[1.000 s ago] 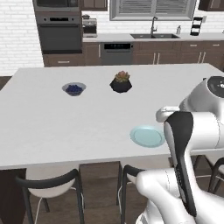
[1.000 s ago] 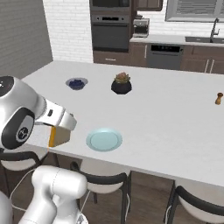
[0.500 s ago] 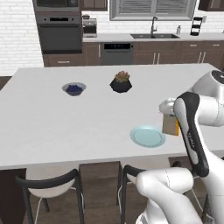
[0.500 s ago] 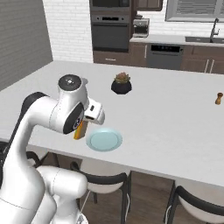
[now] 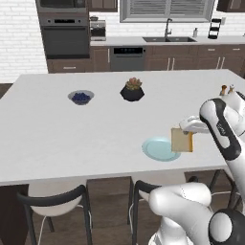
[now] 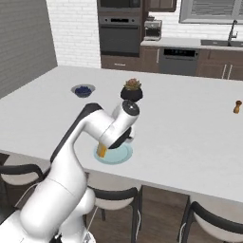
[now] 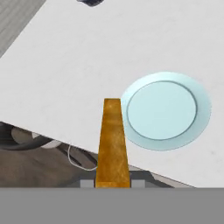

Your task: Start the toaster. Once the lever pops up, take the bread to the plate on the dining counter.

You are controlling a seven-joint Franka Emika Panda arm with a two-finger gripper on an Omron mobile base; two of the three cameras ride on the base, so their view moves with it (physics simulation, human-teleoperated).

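The bread (image 5: 182,140) is tan with a darker brown edge, and next to it the plate (image 5: 157,150) is pale blue-green. The dining counter (image 5: 72,129) under the plate is plain white. Far from the plate, a grey bowl (image 5: 81,97) holds dark blue berries, and a black pot (image 5: 132,92) holds a green and reddish plant.

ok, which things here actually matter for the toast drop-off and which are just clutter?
In play:
- bread, held upright in the shut gripper, beside the plate
- plate, bare
- dining counter

Clutter:
- bowl of dark berries
- potted plant
- pepper mill
- chairs
- wall oven, sink behind
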